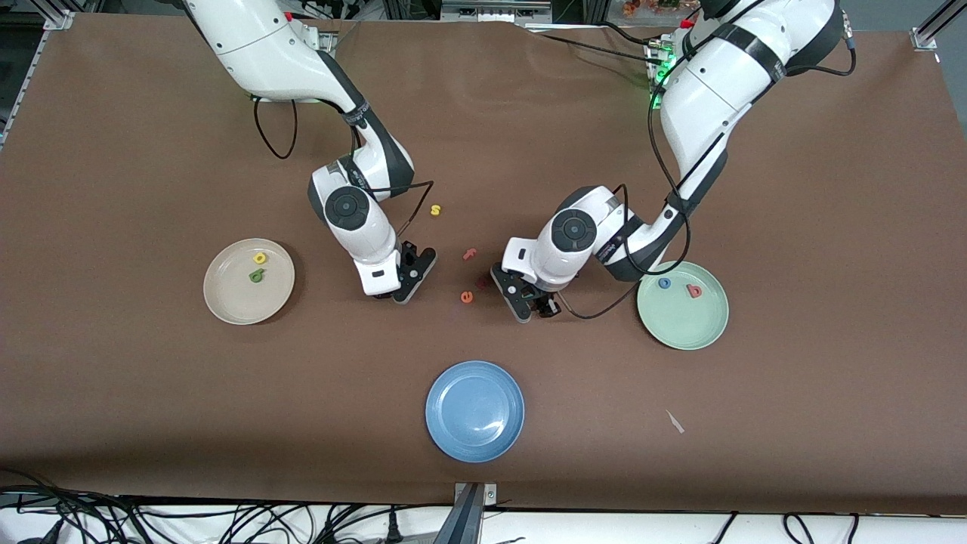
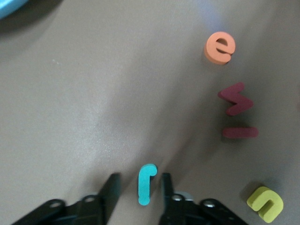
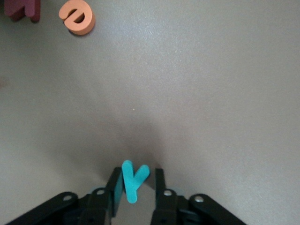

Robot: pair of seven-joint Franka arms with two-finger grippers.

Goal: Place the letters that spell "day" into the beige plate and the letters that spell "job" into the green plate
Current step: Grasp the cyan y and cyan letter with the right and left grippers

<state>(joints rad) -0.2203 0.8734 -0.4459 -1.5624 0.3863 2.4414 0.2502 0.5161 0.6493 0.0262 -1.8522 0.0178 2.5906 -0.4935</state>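
Both arms are down low mid-surface, and from the front you can't see either prize: the wrists cover them. The wrist cameras do the work. The right gripper [image 3: 136,176] has its fingers closing in on the teal y [image 3: 134,183], which stands tilted with one finger flat against it. The left gripper [image 2: 139,180] has its fingers apart, one on each side of the teal j [image 2: 145,184], which lies on the surface with a gap showing on at least one side. A dark red piece is cut off in the corner of the right wrist view, so its shape is anyone's guess.

Count time: three plates. The beige plate [image 1: 227,302], toward the right arm's end, holds two letters, a yellow letter [image 1: 260,258] and a green letter [image 1: 257,276]. The green plate [image 1: 684,325], toward the left arm's end, also holds two, the blue o [image 1: 665,283] and the red-pink b [image 1: 693,291]. The blue plate [image 1: 474,410] sits nearest the front camera, between them.

Loose letters between the arms: a yellow s [image 1: 435,210], a pink f [image 1: 470,254], an orange e [image 2: 219,47], a dark red zigzag [image 2: 236,98] with a dark red bar [image 2: 240,132] beside it, and a yellow u [image 2: 266,203].

The surface is plain brown, with one pale scrap [image 1: 675,421] on it. Black cables trail along its near edge, and metal framing marks the corners.
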